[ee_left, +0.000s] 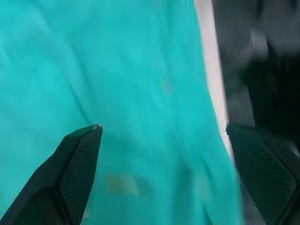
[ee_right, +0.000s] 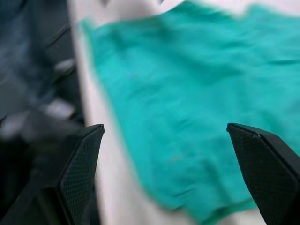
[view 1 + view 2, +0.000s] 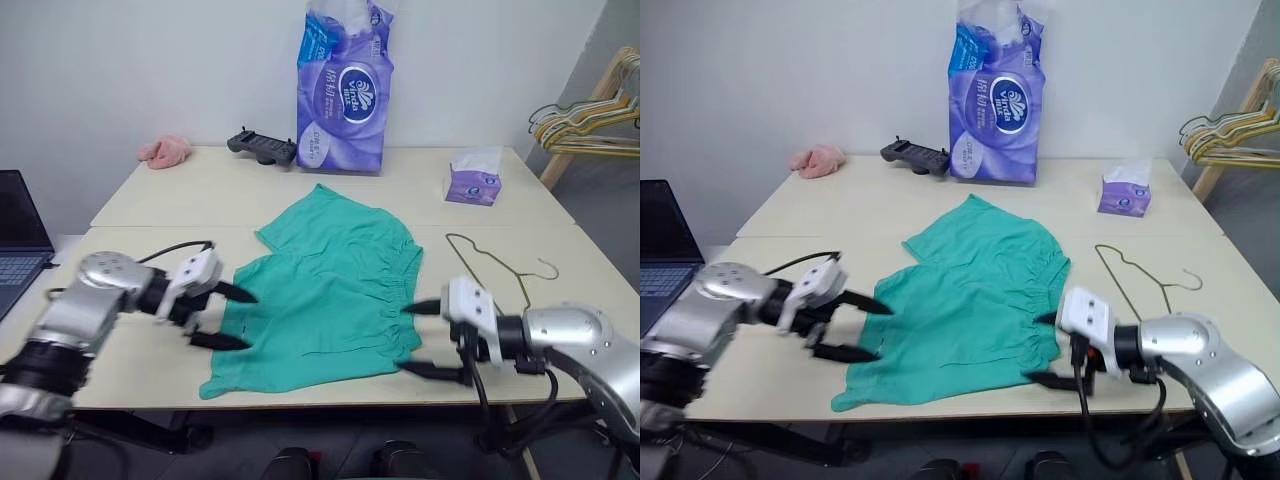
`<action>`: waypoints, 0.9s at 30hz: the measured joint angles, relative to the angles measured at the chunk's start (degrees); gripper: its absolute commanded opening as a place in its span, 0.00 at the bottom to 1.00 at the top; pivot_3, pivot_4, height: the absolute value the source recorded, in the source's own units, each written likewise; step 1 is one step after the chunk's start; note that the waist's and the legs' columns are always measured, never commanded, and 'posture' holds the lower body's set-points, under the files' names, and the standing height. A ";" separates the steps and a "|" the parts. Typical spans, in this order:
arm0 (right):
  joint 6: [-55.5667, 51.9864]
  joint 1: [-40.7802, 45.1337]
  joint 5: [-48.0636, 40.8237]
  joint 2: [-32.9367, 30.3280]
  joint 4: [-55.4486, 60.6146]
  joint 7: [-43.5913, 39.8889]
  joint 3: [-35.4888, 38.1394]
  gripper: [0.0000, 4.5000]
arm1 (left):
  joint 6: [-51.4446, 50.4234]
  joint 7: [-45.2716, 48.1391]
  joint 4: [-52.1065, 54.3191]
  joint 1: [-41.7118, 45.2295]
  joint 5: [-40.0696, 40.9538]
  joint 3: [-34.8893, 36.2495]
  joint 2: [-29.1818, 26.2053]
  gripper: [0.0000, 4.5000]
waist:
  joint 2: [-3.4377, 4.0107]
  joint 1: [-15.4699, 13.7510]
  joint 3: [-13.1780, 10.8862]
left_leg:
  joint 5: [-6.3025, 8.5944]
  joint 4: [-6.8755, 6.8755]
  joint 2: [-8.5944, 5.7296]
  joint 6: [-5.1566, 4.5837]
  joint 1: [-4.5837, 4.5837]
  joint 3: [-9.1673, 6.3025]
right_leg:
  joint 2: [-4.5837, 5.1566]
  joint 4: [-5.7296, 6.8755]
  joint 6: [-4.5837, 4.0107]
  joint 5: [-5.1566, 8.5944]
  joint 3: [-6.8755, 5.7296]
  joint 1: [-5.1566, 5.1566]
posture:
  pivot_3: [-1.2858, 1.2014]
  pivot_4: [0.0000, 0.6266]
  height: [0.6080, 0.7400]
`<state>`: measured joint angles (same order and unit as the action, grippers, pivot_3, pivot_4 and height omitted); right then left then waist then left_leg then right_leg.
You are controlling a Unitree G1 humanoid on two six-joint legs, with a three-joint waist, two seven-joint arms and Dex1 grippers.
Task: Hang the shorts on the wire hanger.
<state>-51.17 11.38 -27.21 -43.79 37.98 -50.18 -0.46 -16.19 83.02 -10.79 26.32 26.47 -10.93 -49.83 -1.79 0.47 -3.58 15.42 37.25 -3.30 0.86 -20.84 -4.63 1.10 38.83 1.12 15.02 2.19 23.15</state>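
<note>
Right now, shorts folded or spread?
Spread. The shorts lie flat on the table, both legs and the gathered waistband laid out, next to the wire hanger.

Your two head cameras look forward and down over the pale beige surface point(image 3: 500, 200) from close behind its near edge; both cover the same scene, slightly offset sideways. Each wrist camera looks along its own pincer, very near the teal-green soft fabric shorts point(image 1: 117, 70), which all four views share.
</note>
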 measured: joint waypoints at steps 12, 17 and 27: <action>2.02 0.31 9.41 -2.76 -18.06 14.80 8.08 0.99 | 0.03 -20.63 10.12 3.16 -3.67 0.19 23.16 1.00 | 0.19 1.15 0.12 | 0.12 0.30 -0.09 -0.04 -0.06 0.21 | 0.05 0.05 -0.11 -0.12 0.22 -0.03 | 0.47 0.06 1.00; 3.99 -2.48 13.10 -6.68 -27.43 15.93 10.67 0.99 | 5.52 -22.30 5.67 0.27 -9.14 -4.40 28.19 1.00 | 0.20 1.57 0.12 | 0.14 0.37 -0.05 -0.08 -0.06 0.24 | -0.03 0.06 -0.09 -0.10 0.24 -0.05 | 0.46 0.05 1.00; 4.35 1.88 12.53 -8.41 -41.54 10.35 9.76 0.99 | 9.78 -25.43 -0.27 4.52 -14.24 -7.23 38.13 1.00 | 0.31 2.33 0.19 | 0.33 0.64 -0.09 -0.39 -0.04 0.29 | -0.03 0.04 -0.01 -0.06 0.27 -0.24 | 0.46 0.04 1.00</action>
<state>-46.82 13.26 -14.68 -52.20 -3.56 -39.83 9.30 -6.41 57.60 -11.05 30.84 12.22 -18.16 -11.70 -1.48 2.80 -3.39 15.75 37.89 -3.39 0.47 -20.88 -4.34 1.06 38.86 1.11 14.96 2.46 22.91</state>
